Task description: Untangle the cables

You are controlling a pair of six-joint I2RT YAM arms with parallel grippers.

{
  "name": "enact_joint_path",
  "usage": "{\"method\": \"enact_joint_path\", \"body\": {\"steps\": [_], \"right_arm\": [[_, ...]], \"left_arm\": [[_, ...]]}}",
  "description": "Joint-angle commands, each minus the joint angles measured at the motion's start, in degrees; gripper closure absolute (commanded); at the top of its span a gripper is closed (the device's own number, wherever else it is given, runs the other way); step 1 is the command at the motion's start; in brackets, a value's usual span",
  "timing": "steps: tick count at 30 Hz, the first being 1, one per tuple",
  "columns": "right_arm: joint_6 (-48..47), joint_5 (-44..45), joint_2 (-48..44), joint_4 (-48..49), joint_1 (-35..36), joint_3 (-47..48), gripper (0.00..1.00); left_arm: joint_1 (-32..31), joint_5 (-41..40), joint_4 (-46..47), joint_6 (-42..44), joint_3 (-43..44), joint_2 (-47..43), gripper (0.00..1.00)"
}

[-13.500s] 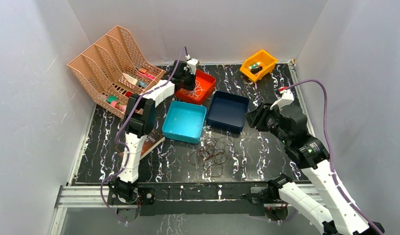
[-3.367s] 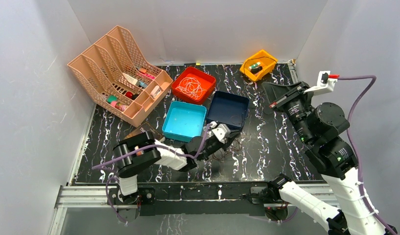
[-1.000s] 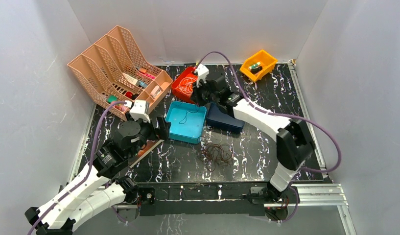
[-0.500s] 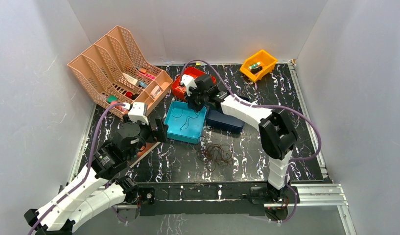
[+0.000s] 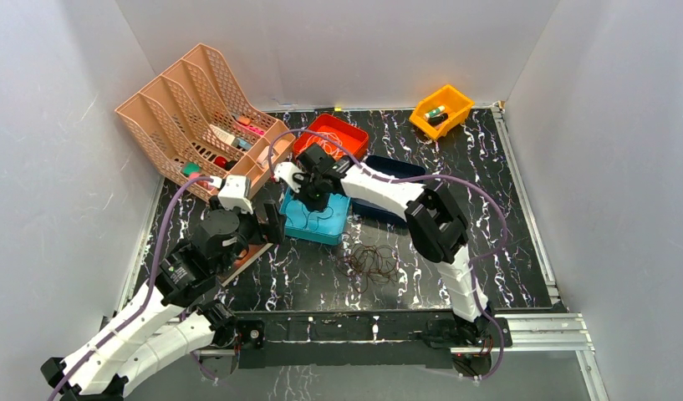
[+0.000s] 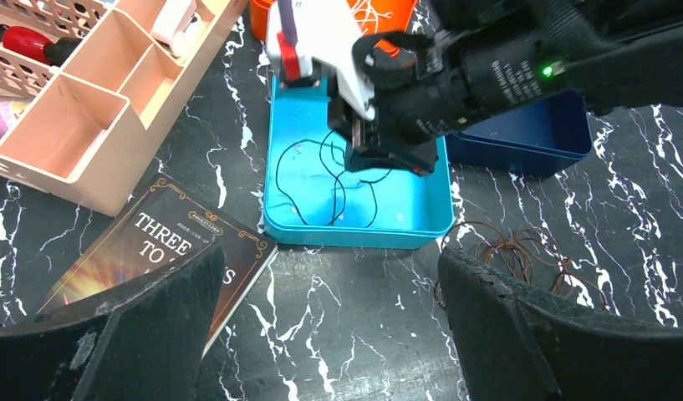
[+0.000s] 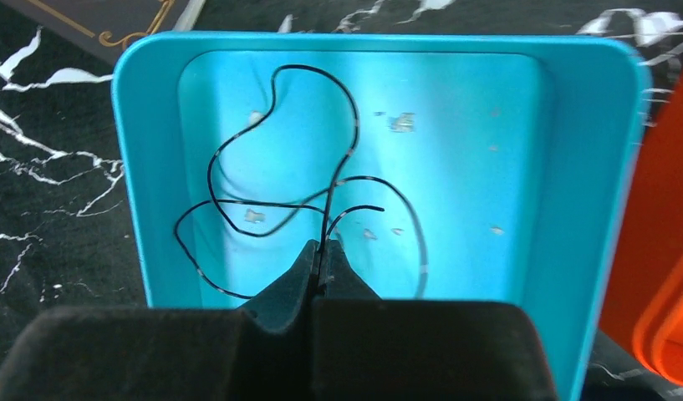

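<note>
A thin black cable (image 7: 271,134) lies in loops inside the teal tray (image 7: 588,167), and one strand runs up between my right gripper's fingertips. The right gripper (image 7: 321,251) is shut on that strand and hangs low over the teal tray (image 5: 333,227). From above, the right gripper (image 5: 314,198) sits at the tray's far left part. A reddish-brown cable coil (image 5: 373,261) lies loose on the table, also in the left wrist view (image 6: 513,255). The white cable (image 6: 379,10) rests in the red tray (image 5: 342,134). My left gripper (image 6: 331,251) is open and holds nothing, just left of the tray.
A pink mesh organizer (image 5: 196,117) stands at the back left. A dark book (image 6: 154,242) lies on the table beside the teal tray. The navy tray (image 6: 530,134) sits to the right of the teal one. A yellow bin (image 5: 442,109) is at the back right.
The right arm has swung left from the right of the navy tray to over the teal tray, carrying the black cable, whose loops now lie in that tray. The left arm has moved up and to the left.
</note>
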Motion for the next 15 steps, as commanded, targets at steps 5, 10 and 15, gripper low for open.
{"method": "enact_joint_path", "body": {"steps": [5,10,15], "right_arm": [[-1.26,-9.84,1.48,-0.6,0.87,3.42,1.0],[1.14,-8.94,0.34,3.74,0.72,0.36,0.85],[4.15,-4.66,-2.68,8.73,-0.32,-4.24,0.61]], "left_arm": [[0.19,-0.65,-1.45,-0.75,1.05,-1.55,0.02],[0.18,-0.99,-1.76,-1.6,0.51,-2.51,0.02],[0.17,-1.43,-1.87,-2.16,0.39,-2.61,0.02]]}}
